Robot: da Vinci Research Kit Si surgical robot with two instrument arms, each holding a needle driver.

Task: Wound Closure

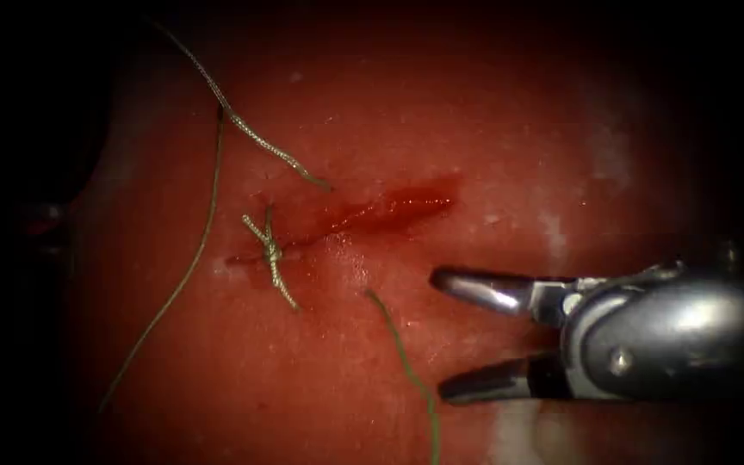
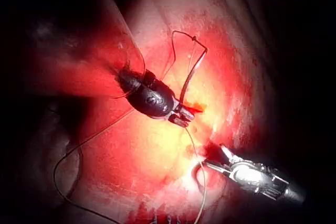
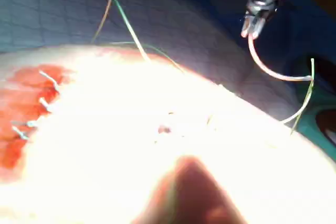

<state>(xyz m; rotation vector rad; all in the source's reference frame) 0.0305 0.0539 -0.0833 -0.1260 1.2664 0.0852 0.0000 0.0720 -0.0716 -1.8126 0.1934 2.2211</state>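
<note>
Needle (image 3: 273,72) in left tool (image 3: 251,29)

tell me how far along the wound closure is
Done: one knotted stitch of pale braided thread crosses the left end of the cut in the red tissue. In hand: the left arm's dark tool grips the curved needle near one end, off the tissue; the right arm's steel tool is open, empty. Left: the thread passed through both sides of the cut right of the knot lies untied.
</note>
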